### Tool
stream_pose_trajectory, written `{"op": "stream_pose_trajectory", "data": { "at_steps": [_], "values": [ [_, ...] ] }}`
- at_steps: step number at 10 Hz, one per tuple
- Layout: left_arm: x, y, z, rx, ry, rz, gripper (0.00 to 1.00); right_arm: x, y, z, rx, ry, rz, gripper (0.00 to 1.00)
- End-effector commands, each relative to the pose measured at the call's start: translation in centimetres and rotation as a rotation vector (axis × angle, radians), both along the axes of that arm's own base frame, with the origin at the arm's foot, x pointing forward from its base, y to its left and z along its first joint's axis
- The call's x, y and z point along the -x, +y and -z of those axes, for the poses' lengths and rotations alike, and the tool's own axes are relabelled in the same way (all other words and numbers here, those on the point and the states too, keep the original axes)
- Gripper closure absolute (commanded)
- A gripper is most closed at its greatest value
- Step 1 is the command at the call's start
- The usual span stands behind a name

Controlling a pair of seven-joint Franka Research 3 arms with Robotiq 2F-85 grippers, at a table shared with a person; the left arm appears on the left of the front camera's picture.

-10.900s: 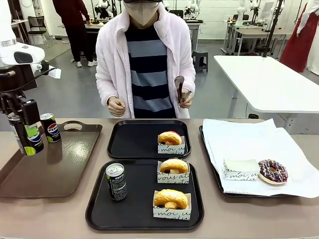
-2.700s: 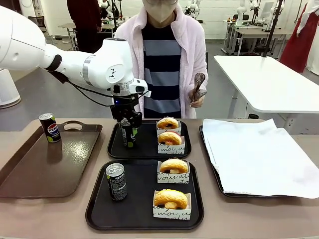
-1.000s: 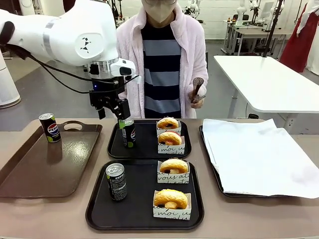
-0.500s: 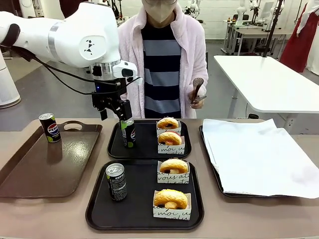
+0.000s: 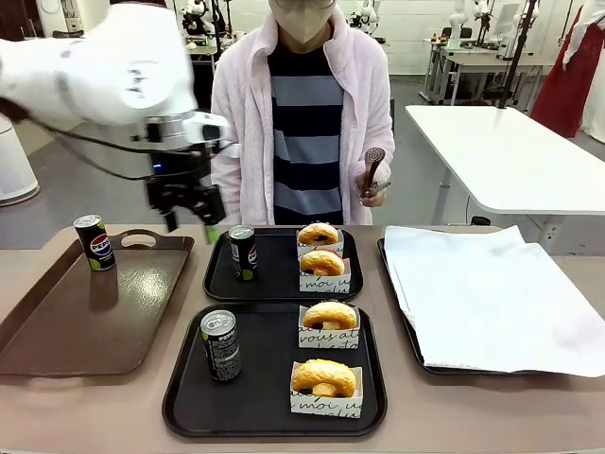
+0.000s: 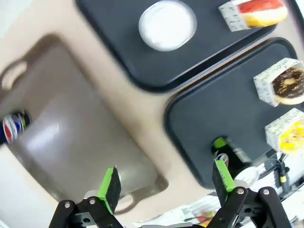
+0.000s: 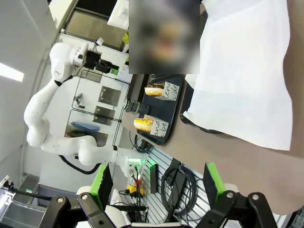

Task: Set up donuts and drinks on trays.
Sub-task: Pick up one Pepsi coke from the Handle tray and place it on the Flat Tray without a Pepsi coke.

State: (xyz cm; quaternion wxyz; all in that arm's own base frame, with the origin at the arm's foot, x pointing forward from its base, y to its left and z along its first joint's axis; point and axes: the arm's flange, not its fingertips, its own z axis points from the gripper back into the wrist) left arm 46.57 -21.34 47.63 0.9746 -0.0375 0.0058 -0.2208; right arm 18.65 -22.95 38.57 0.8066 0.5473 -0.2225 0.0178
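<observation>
Two black trays lie mid-table. The far tray (image 5: pixel 279 276) holds a black can (image 5: pixel 243 252) and two boxed donuts (image 5: pixel 322 264). The near tray (image 5: pixel 265 397) carries another can (image 5: pixel 220 345) and two boxed donuts, one chocolate-topped and one yellow-topped. My left gripper (image 5: pixel 189 225) hangs open and empty above the table, left of the far tray's can. In the left wrist view its fingers (image 6: pixel 110 189) frame the brown tray's edge, with the far can's top (image 6: pixel 167 25) ahead and the near can (image 6: pixel 227 153) by the right finger. My right gripper (image 7: pixel 158 183) is open, off the table's side.
A long brown tray (image 5: pixel 104 322) at the left carries a black Pepsi can (image 5: pixel 95 242). At the right lies a tray lined with white paper (image 5: pixel 492 293). Across the table a person stands holding tongs (image 5: pixel 371 168) upright.
My left arm has swung to the left, away from the can standing on the far tray. The can stays upright where it was. Nothing else has moved since I let go of the can.
</observation>
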Motion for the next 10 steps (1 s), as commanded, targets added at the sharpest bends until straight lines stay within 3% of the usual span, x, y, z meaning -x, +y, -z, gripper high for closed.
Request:
{"op": "stream_pose_trajectory", "data": {
  "at_steps": [1,4,5,6,10],
  "values": [
    [4.7,7.6,0.3,0.047,-0.015,-0.183,0.0,0.1,0.2,0.1,-0.009,-0.019,-0.004,0.0],
    [7.6,13.7,0.6,0.056,-0.012,-0.364,0.0,0.1,0.2,0.1,-0.009,-0.019,-0.004,0.0],
    [7.0,13.4,0.2,0.03,-0.039,-0.374,0.0,0.1,0.2,0.1,-0.009,-0.019,-0.004,0.0],
    [7.0,14.2,0.9,0.056,0.022,-0.307,0.0,0.1,0.2,0.1,-0.009,-0.019,-0.004,0.0],
    [7.0,14.2,0.9,0.056,0.022,-0.307,0.0,0.1,0.2,0.1,-0.009,-0.019,-0.004,0.0]
  ]
}}
